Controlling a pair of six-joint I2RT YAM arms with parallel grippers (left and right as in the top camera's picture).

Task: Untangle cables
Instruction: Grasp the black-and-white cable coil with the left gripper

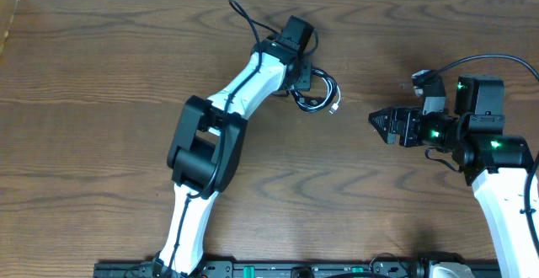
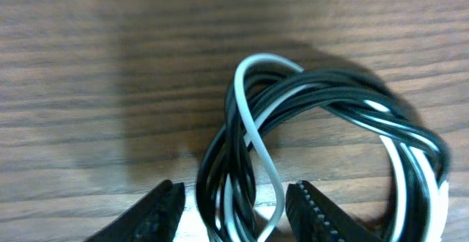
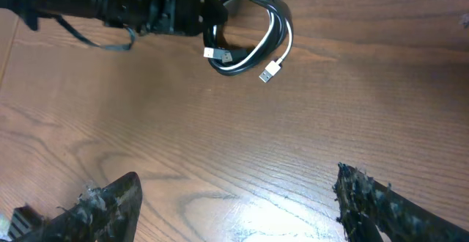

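Note:
The cables (image 1: 318, 93) lie in one small coil of black and white strands on the table, with pale plug ends at its right side. In the left wrist view the coil (image 2: 315, 132) is twisted, and its near strands pass between my left gripper's (image 2: 238, 205) open fingers, not pinched. In the overhead view my left gripper (image 1: 300, 82) sits at the coil's left edge. My right gripper (image 1: 376, 124) is open and empty, to the right of the coil and apart from it. The right wrist view shows the coil (image 3: 253, 33) far ahead of its fingers (image 3: 238, 198).
The wooden table (image 1: 101, 76) stretches to the left and front. The left arm's white links (image 1: 244, 84) reach diagonally across the middle. A thick black robot wire (image 1: 244, 17) loops behind the left wrist. The right forearm is at the right edge.

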